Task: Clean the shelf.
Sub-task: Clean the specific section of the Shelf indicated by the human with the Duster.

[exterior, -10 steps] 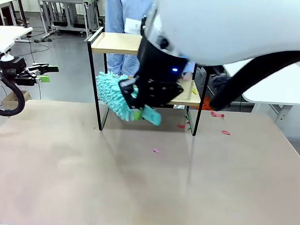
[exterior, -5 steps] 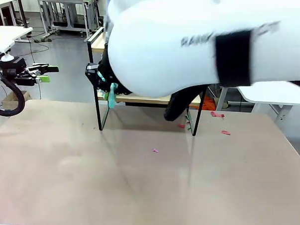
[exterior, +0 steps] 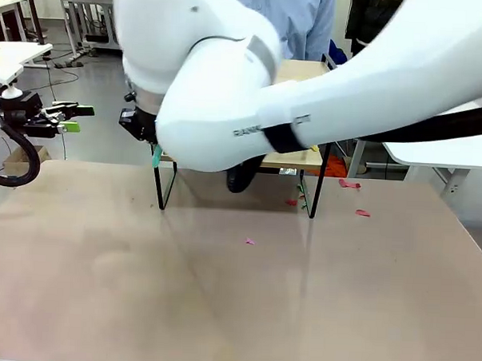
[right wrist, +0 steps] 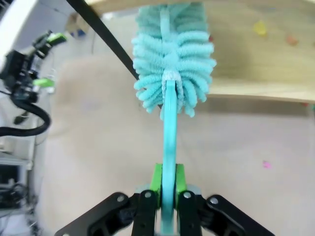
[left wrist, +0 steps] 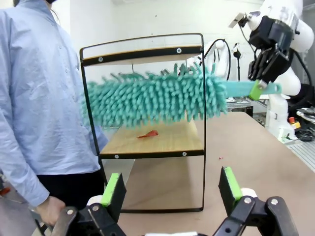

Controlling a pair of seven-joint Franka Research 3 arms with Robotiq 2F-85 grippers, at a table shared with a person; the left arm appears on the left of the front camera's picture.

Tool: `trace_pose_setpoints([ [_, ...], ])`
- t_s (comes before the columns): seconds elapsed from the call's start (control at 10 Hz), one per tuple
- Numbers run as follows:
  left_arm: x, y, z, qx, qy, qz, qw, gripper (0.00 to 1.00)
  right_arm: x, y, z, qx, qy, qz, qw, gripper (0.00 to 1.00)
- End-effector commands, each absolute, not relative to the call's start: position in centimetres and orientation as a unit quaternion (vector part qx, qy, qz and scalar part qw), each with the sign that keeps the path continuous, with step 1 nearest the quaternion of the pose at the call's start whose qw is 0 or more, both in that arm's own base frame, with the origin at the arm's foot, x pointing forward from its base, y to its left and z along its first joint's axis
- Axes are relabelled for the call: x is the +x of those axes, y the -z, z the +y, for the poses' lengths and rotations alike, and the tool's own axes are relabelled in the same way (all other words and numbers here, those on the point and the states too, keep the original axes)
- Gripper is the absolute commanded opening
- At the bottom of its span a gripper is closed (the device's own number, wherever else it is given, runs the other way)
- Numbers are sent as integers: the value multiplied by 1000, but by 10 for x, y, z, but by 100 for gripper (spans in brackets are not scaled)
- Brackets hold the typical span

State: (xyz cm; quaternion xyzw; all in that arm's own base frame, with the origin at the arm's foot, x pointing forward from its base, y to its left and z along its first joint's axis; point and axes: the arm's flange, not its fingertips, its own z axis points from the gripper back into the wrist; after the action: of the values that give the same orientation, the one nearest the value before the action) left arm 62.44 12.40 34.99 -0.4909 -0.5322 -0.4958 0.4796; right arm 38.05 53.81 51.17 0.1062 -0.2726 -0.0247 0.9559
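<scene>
Right pincer (right wrist: 167,184), clamped on the duster (right wrist: 172,54) handle, holds its head at the shelf (left wrist: 172,141) ahead, where a red scrap (left wrist: 147,133) shows cleaning unfinished; left pincer (left wrist: 172,189) gapes empty.

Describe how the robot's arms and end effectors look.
Right arm: bulky white shell, grey lettering, black band. The left end effector and right end effector are black with green pads. A black cable loops beside the left one.
</scene>
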Motion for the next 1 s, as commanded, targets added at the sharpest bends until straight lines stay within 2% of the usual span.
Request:
trace_pose_setpoints([
  [0.0, 623, -353, 124, -486, 504, -532, 476, 100, 403, -509, 567, 108, 44, -276, 954, 13],
  [0.4, 623, -353, 124, -486, 504, -532, 476, 100, 410, -491, 550, 113, 55, -224, 967, 13],
  [0.5, 623, -353, 124, -486, 504, -532, 476, 100, 412, -491, 540, 111, 66, -190, 973, 13],
  [0.6, 623, -353, 124, -486, 504, -532, 476, 100, 415, -483, 559, 107, 55, -240, 963, 13],
  [0.9, 623, -353, 124, -486, 504, -532, 476, 100, 417, -484, 557, 109, 63, -221, 967, 13],
])
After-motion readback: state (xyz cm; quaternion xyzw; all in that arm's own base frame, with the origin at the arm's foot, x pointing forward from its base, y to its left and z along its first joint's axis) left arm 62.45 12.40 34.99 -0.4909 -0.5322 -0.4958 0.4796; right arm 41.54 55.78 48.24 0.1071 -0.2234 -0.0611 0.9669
